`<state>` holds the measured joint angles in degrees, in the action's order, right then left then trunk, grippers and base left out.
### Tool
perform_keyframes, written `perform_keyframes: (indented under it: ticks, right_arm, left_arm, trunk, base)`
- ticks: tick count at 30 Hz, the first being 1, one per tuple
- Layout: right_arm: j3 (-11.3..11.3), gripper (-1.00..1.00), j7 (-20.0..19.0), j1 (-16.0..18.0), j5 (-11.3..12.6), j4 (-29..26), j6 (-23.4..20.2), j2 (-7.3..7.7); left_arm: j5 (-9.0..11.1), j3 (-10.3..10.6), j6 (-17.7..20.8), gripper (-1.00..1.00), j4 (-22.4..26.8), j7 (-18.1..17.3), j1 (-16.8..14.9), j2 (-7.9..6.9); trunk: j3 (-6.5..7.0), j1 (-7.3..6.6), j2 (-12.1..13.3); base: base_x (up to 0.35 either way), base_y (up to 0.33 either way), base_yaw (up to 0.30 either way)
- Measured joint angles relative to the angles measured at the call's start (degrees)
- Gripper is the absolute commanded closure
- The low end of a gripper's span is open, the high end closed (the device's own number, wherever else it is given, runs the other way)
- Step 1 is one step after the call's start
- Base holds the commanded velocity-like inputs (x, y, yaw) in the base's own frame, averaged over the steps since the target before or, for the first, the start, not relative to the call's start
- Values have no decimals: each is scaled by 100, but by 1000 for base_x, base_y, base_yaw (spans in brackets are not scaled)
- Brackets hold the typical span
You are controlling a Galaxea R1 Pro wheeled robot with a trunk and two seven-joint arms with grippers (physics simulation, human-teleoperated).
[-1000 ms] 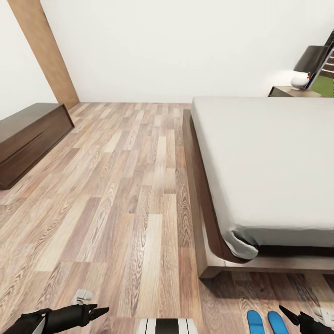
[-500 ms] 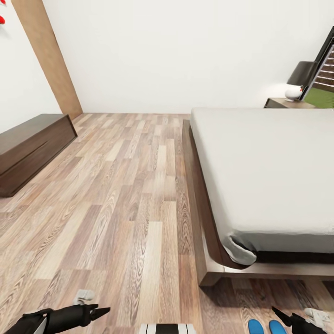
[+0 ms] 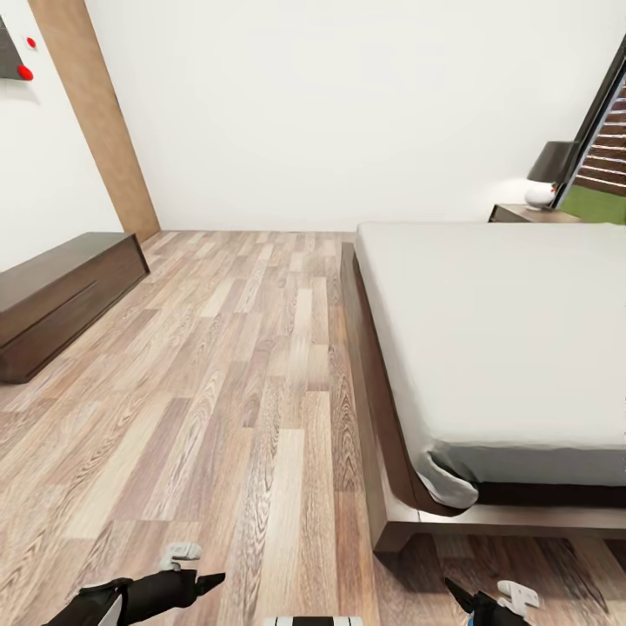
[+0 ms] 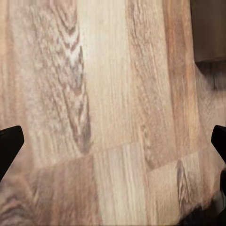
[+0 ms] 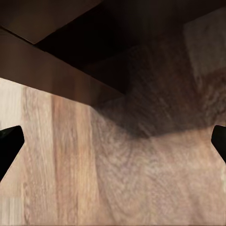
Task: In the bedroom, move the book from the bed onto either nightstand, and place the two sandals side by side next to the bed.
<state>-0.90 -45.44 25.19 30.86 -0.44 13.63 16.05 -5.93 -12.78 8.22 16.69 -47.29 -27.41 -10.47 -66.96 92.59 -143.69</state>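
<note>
Mattress of the bed [image 3: 513, 339] lies bare, no book visible; far nightstand [image 3: 526, 213] carries a lamp [image 3: 548, 172]. Both wrist views show jaws spread, empty. A thin paperback likely flexes, so pinching its spine edge seems safest.

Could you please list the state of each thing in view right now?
Bed: mattress bare, no book on the visible part.
Nightstand: holds a lamp, no book.
Left gripper: jaws open, empty, over floor.
Right gripper: jaws open, empty, near the bed frame.
</note>
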Motion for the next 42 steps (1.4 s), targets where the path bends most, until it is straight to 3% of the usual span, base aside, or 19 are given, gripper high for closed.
perform_keyframes:
  ticks: [2, 3, 11, 13, 14, 15, 17, 22, 35, 42]
  right_arm:
    - [1, -100, 32, 0, -1, 1, 1, -77]
    - [13, -100, 61, -1, -7, 53, 2, -162]
    - [15, -100, 197, -6, -13, 305, -15, -266]
    - [24, -100, 498, -7, -84, 342, -11, -429]
    - [34, -100, 681, -7, -196, 352, -10, -512]
    - [73, -100, 927, -7, -496, 360, -10, -608]
    - [90, -100, 1119, -6, -877, 364, -6, -667]
    - [104, -100, 1319, -6, -1438, 359, -5, -711]
    - [102, -100, 1308, -6, -1476, 351, -14, -687]
    - [102, -100, 1269, -6, -1479, 351, -29, -659]
  left_arm:
    - [-1, 1, -2, -100, -74, 116, 0, 43]
    - [-15, 12, -111, -100, -345, 291, 2, 104]
    - [10, 3, -426, -100, -673, 691, -1, 147]
    - [15, 3, -506, -100, -755, 844, 0, 187]
    - [17, -1, -532, -100, -777, 901, 0, 227]
    - [18, -4, -557, -100, -795, 968, 0, 272]
    - [19, -6, -570, -100, -807, 1016, 0, 301]
    - [19, -13, -583, -100, -817, 1063, 0, 329]
    - [13, 1, -584, -100, -841, 1065, 0, 372]
    - [11, -8, -584, -100, -899, 1065, 0, 460]
  trunk:
    - [44, -5, 3]
    - [66, -7, 4]
    - [244, -28, 15]
    - [288, -33, 18]
    - [310, -36, 19]
    - [332, -39, 20]
    - [377, -44, 23]
    - [488, -57, 30]
    - [776, -90, 47]
    - [902, -243, 327]
  base:
    - [0, 0, 0]
    - [0, 0, 0]
    - [0, 0, 0]
    - [0, 0, 0]
    - [0, 0, 0]
    - [0, 0, 0]
    - [0, 0, 0]
    - [0, 0, 0]
    - [0, 0, 0]
    - [0, 0, 0]
